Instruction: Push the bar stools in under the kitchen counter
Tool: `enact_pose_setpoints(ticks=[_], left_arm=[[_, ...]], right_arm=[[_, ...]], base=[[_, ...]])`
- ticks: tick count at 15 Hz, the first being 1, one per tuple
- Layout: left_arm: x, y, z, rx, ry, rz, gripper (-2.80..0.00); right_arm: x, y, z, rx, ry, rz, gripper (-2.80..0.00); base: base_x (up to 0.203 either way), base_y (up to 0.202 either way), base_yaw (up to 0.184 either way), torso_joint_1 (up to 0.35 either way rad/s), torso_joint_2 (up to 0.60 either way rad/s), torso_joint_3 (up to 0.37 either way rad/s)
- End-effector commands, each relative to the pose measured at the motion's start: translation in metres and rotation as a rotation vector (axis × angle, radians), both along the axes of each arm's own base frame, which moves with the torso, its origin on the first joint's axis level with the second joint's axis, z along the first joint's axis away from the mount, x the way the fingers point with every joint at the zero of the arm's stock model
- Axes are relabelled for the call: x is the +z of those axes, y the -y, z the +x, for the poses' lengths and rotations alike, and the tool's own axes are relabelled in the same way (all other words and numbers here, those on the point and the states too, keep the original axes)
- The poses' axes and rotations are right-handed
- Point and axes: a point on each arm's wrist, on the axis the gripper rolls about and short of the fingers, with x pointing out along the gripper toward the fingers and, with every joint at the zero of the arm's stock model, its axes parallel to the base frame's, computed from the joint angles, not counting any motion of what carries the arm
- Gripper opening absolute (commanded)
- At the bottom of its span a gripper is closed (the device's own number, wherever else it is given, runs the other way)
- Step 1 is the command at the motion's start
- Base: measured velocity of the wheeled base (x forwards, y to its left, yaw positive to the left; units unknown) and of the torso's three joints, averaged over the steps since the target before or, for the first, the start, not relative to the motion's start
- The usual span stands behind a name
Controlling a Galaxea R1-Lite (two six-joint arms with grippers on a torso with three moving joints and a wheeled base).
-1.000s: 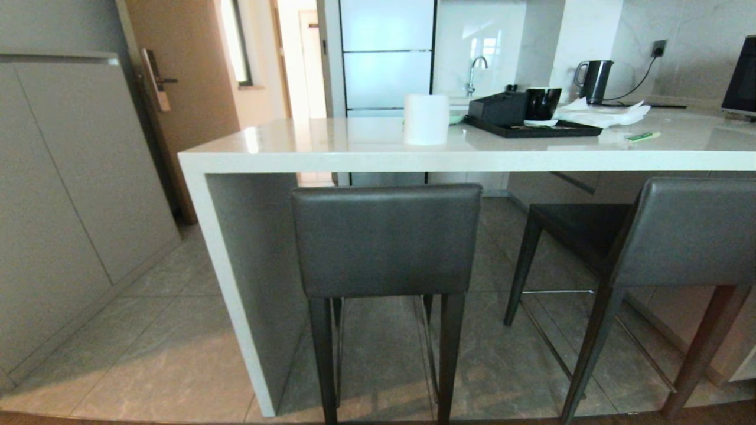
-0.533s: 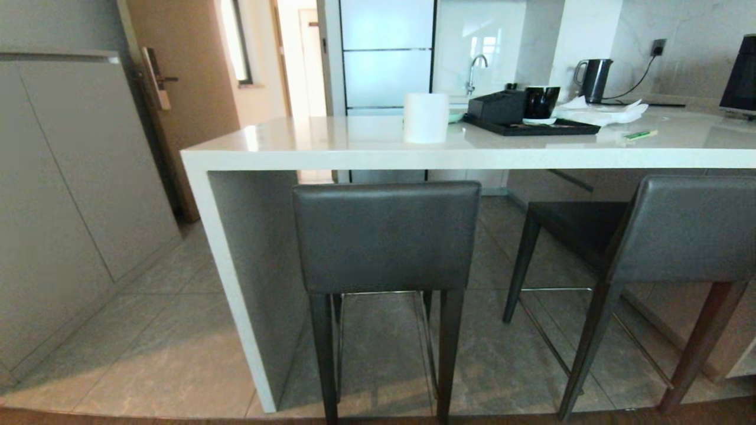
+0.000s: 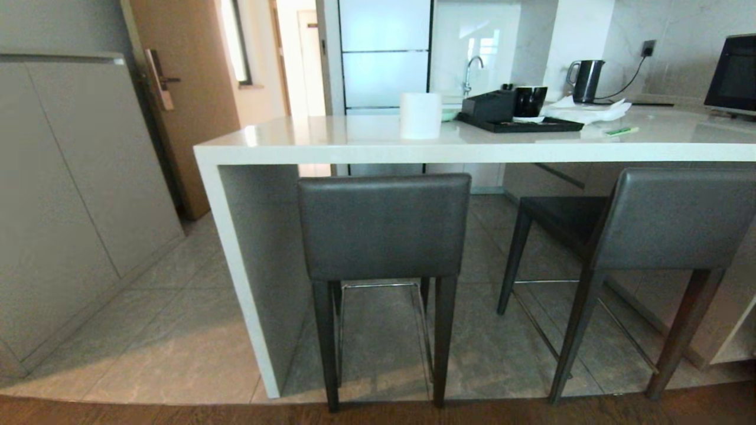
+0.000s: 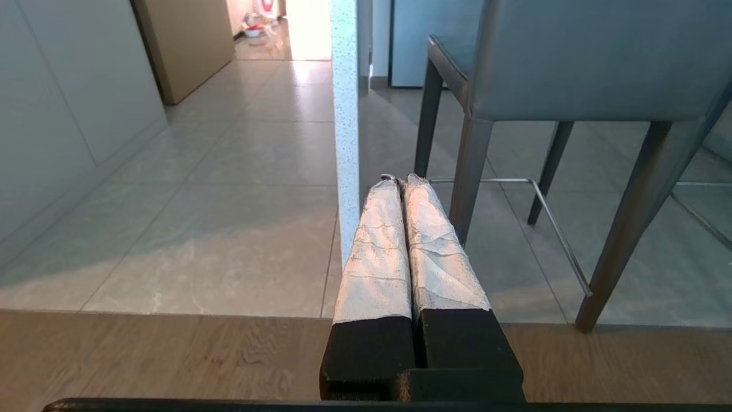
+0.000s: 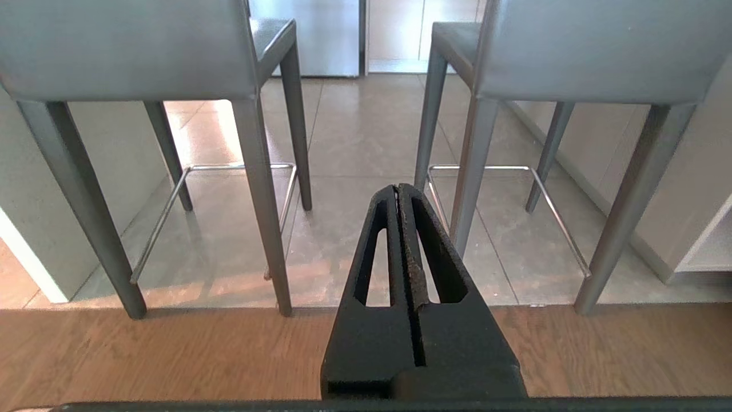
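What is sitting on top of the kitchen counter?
On the kitchen counter: a white roll, a black tray carrying a black box and mug, crumpled paper, a green item. The tray's far side is hidden.

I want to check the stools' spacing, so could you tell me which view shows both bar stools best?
The right wrist view: left stool and right stool both show backrests, legs and footrests. The head view crops the right stool at the frame edge; the left wrist view shows little of the right one.
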Motion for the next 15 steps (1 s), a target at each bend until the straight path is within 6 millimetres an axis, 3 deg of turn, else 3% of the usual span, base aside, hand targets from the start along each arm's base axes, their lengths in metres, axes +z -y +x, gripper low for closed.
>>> enact_pose_setpoints(ticks=[1,15], left_arm=[[-0.0024,0.0,0.0008,0.0,-0.009,0.0,-2.8],[-0.0026,0.0,0.0008,0.0,-0.011,0.002,-2.8]], right_arm=[[-0.0025,0.0,0.0008,0.0,-0.01,-0.002,-2.8],[-0.0025,0.0,0.0008,0.0,-0.01,0.001,-2.8]], base=[[0.0,0.0,0.0,0.0,0.0,0.0],[0.0,-0.179,0.002,0.003,0.0,0.003]])
